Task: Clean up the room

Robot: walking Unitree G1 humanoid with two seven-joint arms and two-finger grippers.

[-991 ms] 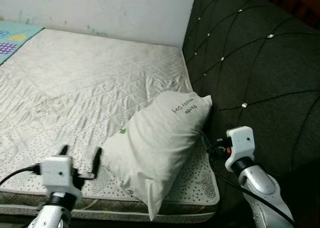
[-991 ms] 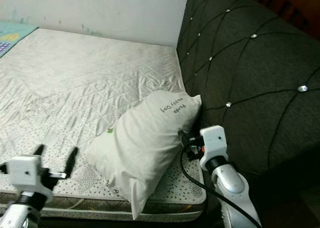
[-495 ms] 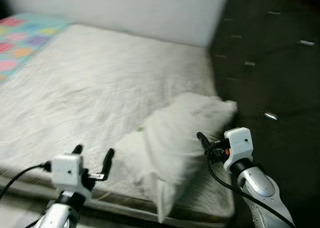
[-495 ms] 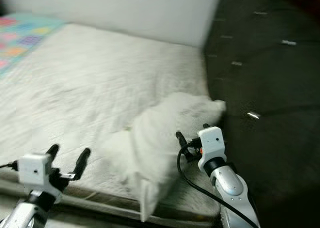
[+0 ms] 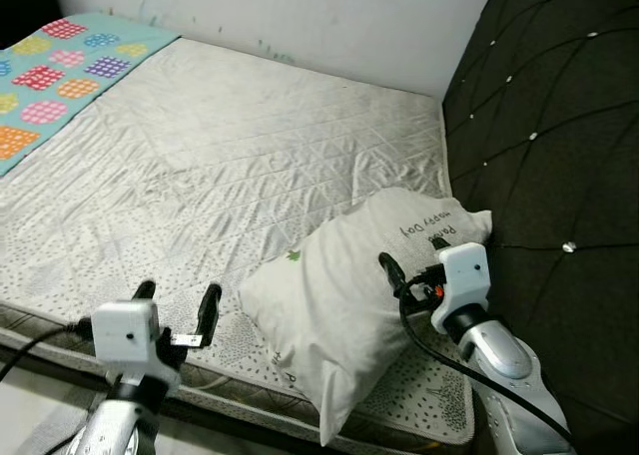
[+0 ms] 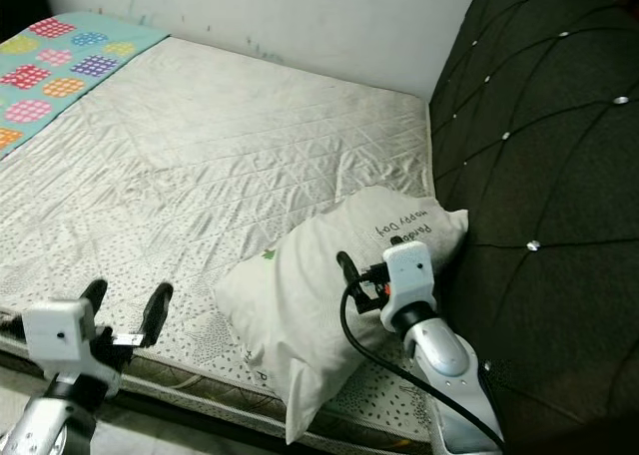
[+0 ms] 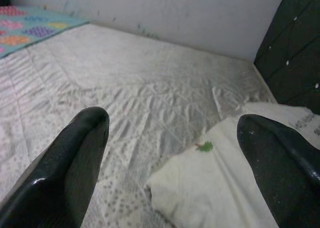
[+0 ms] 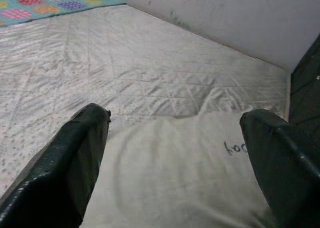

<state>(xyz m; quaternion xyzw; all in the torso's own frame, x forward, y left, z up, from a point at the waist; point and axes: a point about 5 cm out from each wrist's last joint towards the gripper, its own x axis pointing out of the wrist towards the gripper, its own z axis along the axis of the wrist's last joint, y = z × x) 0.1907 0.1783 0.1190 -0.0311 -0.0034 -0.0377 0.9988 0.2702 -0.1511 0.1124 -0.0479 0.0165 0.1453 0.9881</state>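
A white pillow (image 5: pixel 344 300) with small printed writing lies on the bare quilted mattress (image 5: pixel 230 146), at its near right corner against the dark headboard. My right gripper (image 5: pixel 411 257) hovers open just above the pillow's right end. In the right wrist view the pillow (image 8: pixel 175 173) spreads between and below the two black fingers (image 8: pixel 65 163). My left gripper (image 5: pixel 178 303) is open and holds nothing, low over the mattress's near edge and left of the pillow. From the left wrist camera the pillow (image 7: pixel 220 188) lies ahead, nearer one finger.
A dark tufted headboard (image 5: pixel 559 116) rises along the bed's right side. A teal blanket with coloured dots (image 5: pixel 60 66) covers the far left of the mattress. A white wall (image 5: pixel 300 11) stands behind the bed. Black cables trail from both wrists.
The camera has swung left, so the dotted blanket has come into view. My right gripper now sits over the pillow's right end instead of beside it. Both grippers stay open.
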